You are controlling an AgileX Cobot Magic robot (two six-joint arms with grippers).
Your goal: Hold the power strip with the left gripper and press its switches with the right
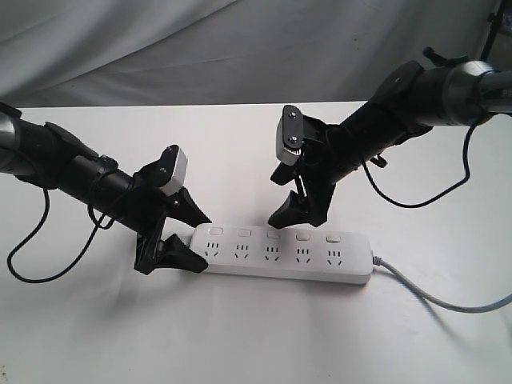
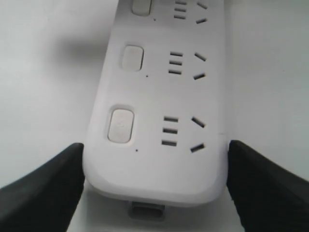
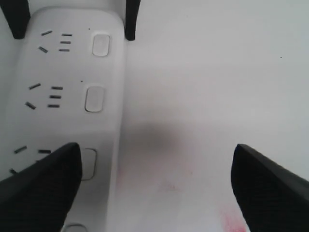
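My left gripper (image 1: 205, 242), the black pointed claw under a small white rounded block, is clamped across one short end of the long flat white plastic power strip (image 1: 284, 253), one finger (image 2: 46, 188) pressed to each long edge. The strip lies flat on the white table (image 1: 240, 344), near its middle, running left to right in the exterior view. It has rounded corners and five outlets in a row, each with a pale rounded-rectangle switch (image 1: 244, 233) beside it, and a grey cord (image 1: 436, 298) leaves the far end and curls away to the right. My right gripper (image 1: 298, 216), the black claw with the grey screw-dotted block, has its fingers spread wide. One tip (image 3: 41, 186) is over the strip by the middle switch; I cannot tell if it touches.
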